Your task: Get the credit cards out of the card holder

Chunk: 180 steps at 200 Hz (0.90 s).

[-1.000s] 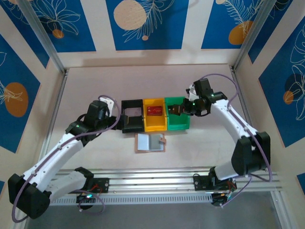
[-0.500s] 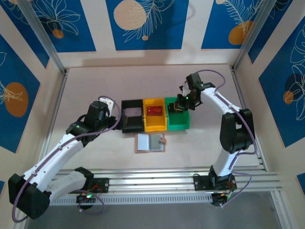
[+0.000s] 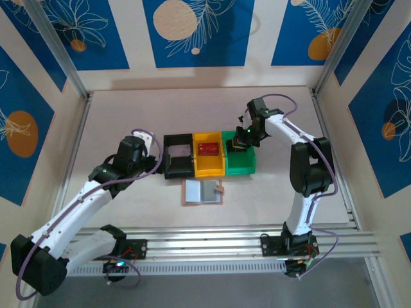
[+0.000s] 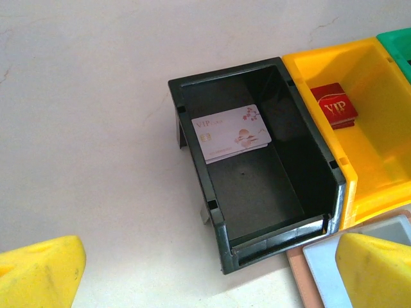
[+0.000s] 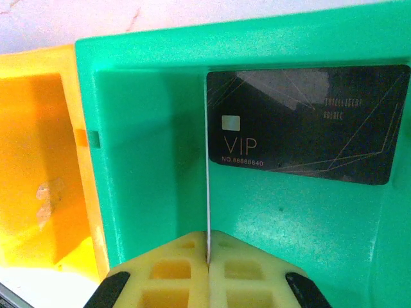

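The tan card holder lies open on the table in front of the bins, its pale grey pocket facing up; its corner shows in the left wrist view. My right gripper is shut on a thin card seen edge-on, held upright inside the green bin. A black VIP card lies flat on that bin's floor. A dark red card rests in the yellow bin, and a pale pink-white card in the black bin. My left gripper stands open by the black bin's near left corner.
The black, yellow and green bins stand side by side mid-table. Bare table spreads to the left of the black bin and behind the row. Metal frame posts and the rail at the near edge bound the workspace.
The right arm has folded inward, its elbow swinging left, while its gripper stays over the green bin with the card. The left arm and the card holder have not moved.
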{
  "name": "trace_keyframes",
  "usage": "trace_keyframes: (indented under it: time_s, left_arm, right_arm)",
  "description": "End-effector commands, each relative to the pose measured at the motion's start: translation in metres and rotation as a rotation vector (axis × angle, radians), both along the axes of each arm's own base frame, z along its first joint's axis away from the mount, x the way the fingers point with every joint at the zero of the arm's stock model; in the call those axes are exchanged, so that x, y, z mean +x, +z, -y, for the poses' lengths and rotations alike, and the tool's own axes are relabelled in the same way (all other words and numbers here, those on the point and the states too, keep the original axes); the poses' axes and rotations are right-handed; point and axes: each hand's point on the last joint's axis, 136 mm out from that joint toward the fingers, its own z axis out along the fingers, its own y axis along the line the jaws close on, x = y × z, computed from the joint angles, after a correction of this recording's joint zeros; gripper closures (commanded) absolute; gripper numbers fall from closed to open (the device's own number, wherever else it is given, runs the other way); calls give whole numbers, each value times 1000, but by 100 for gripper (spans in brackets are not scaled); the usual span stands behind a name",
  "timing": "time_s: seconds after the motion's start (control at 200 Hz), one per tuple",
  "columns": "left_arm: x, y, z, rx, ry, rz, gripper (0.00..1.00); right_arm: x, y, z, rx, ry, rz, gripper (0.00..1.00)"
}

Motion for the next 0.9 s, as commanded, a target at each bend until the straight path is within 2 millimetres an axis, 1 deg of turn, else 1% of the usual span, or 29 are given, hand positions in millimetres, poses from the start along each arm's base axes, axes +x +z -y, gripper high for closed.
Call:
trace_keyframes:
  time_s: [0.0,0.17,0.34,0.52,0.895]
  left_arm:
    - [2,-1,-5,26,2,15,0]
    - [2,-1,-4,26,1,15,0]
    - [2,-2,-4,25,0,11,0]
    - [2,-3,-4,29,-1,10,0]
    - [3,-4,-3,32,-3,6,0]
  right_arm:
    - [3,-1,-3,7,19,-13,100]
    - [5,-13,2,-25,7,-35,100]
    - [9,-19,4,-42,-8,-42,100]
    - [12,-20,3,-62,-5,-32,100]
    - [20,-23,7,-105,-18,-31,88]
